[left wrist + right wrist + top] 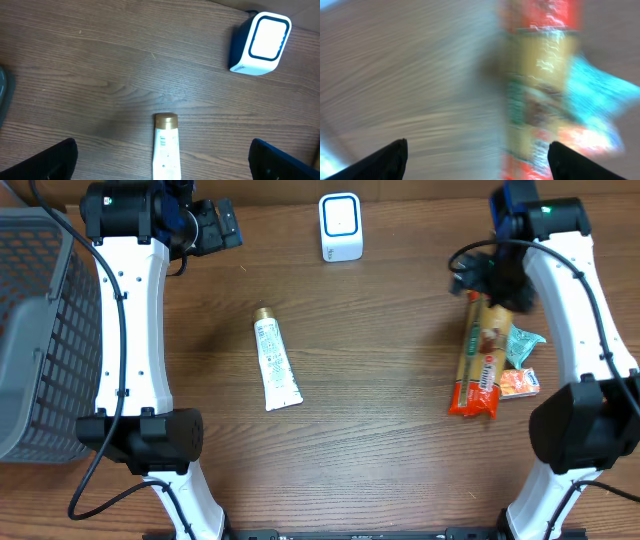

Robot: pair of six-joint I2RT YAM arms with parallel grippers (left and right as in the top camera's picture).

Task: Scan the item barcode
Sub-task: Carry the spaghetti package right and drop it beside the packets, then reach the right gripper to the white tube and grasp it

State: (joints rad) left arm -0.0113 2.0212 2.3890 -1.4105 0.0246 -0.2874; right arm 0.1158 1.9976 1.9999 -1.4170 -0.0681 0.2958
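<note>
A white and blue barcode scanner (341, 227) stands at the table's far middle, also seen in the left wrist view (261, 44). A white tube with a gold cap (275, 363) lies mid-table. My left gripper (225, 225) hovers open at the far left, looking down on the tube (166, 150) between its wide-spread fingers (55, 160). A long pasta packet (480, 358) lies at the right. My right gripper (490, 280) is open above the packet's far end. The right wrist view is blurred and shows the packet (540, 75) lying below, nothing gripped.
A grey wire basket (35, 330) fills the left edge. A teal packet (522, 345) and a small orange packet (518, 383) lie beside the pasta packet on its right. Bare wood lies between the tube and the pasta packet.
</note>
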